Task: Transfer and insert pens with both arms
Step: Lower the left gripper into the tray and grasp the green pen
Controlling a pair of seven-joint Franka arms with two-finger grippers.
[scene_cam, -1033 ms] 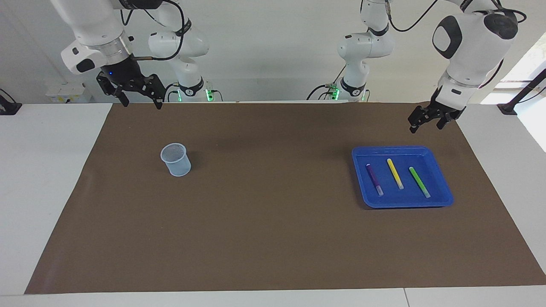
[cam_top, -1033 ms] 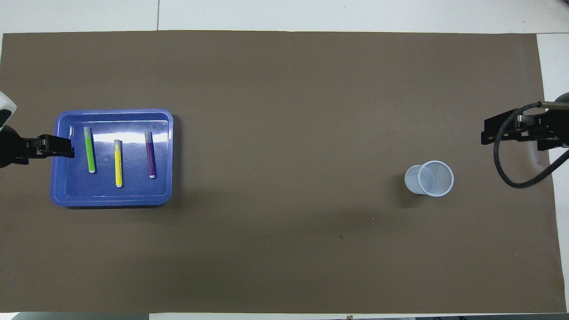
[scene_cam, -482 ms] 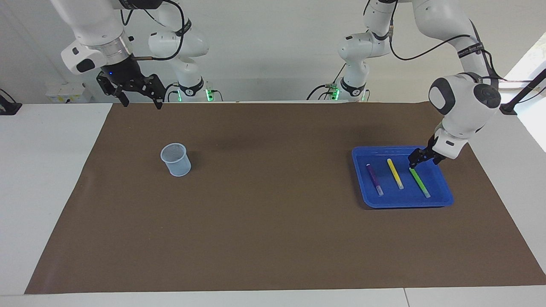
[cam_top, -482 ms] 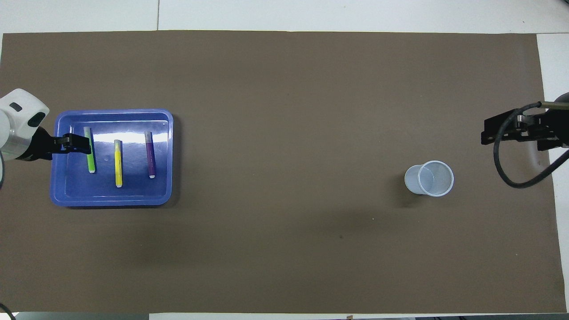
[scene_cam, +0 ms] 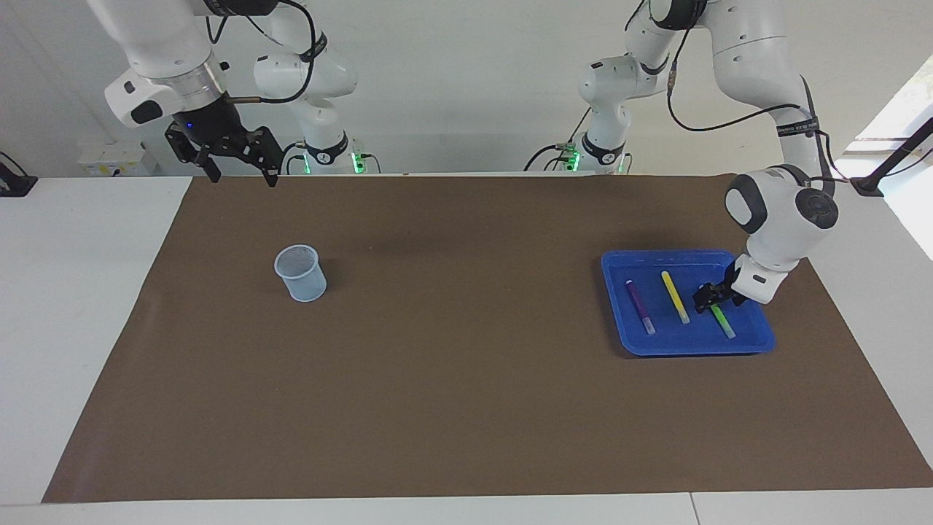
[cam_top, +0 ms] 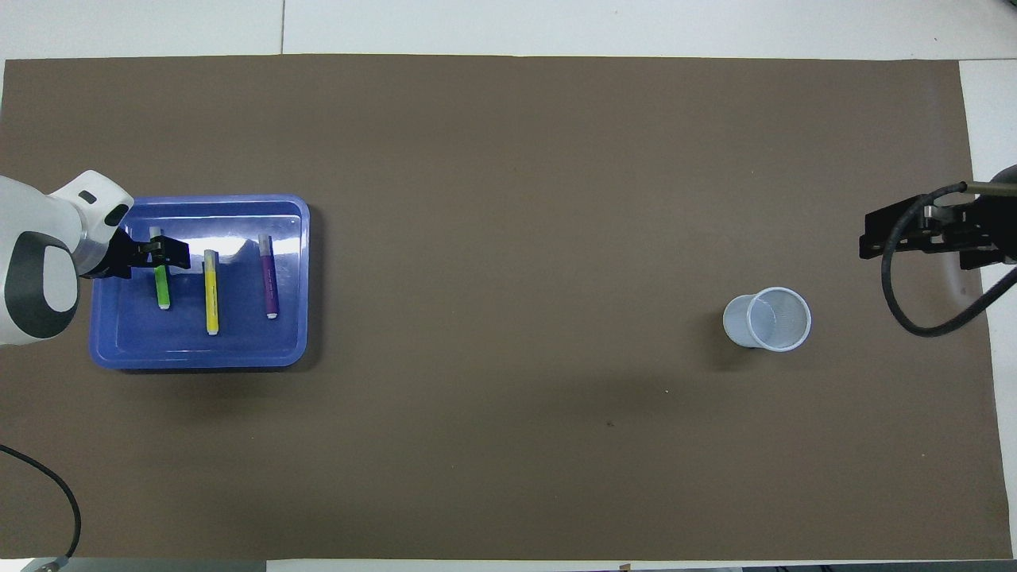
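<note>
Three pens lie side by side in a blue tray (scene_cam: 656, 256) at the left arm's end of the table: purple (scene_cam: 640, 306), yellow (scene_cam: 675, 297) and green (scene_cam: 724, 323). My left gripper (scene_cam: 710, 298) is down in the tray, open, its fingers on either side of the green pen's middle (cam_top: 162, 291). In the overhead view the left gripper (cam_top: 163, 253) covers part of that pen. The yellow pen (cam_top: 211, 294) and the purple pen (cam_top: 269, 278) lie untouched. My right gripper (scene_cam: 243, 176) waits high over the mat's edge by its base, open and empty.
A pale mesh cup (scene_cam: 300, 273) stands upright on the brown mat (scene_cam: 466, 379) toward the right arm's end, also seen from above as the cup (cam_top: 769, 319). White table borders the mat on three sides.
The left arm has swung out from the mat's edge and come down into the tray, ending over the green pen's middle. The right arm has not moved.
</note>
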